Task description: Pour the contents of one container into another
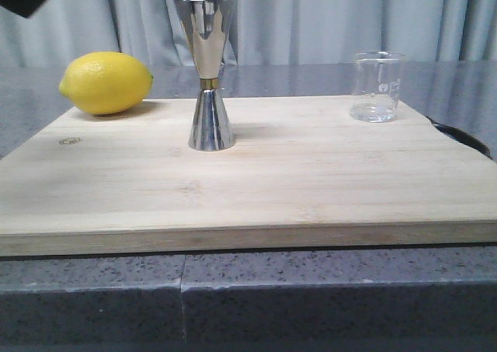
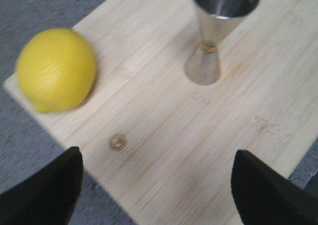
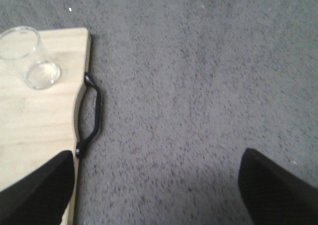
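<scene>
From the front we see a bamboo cutting board (image 1: 256, 189) lying on a grey speckled counter (image 1: 311, 290), with pale curtains (image 1: 349, 18) behind. The steel jigger (image 1: 207, 72) stands upright near the middle of the board, a little toward the left, its gold band at the narrow waist. The clear glass beaker (image 1: 377, 86) stands upright at the far right corner of the board, well apart from the jigger; we cannot tell from here whether it holds liquid. A lemon (image 1: 106, 82) rests at the far left corner. A black handle (image 1: 462, 137) shows at the board's right edge. Only a dark corner of an arm appears at the upper left.

Through the left wrist camera we look down on the board, with the left gripper (image 2: 158, 185) hanging above it, its fingers (image 2: 47, 195) spread wide and holding nothing. The jigger and lemon both lie ahead of it, untouched.

Through the right wrist camera we see the right gripper (image 3: 156, 185) above the counter, just off the board's handle side, its fingers (image 3: 278, 190) likewise parted and empty. The beaker stands on the board's corner, near the handle and apart from the gripper.
</scene>
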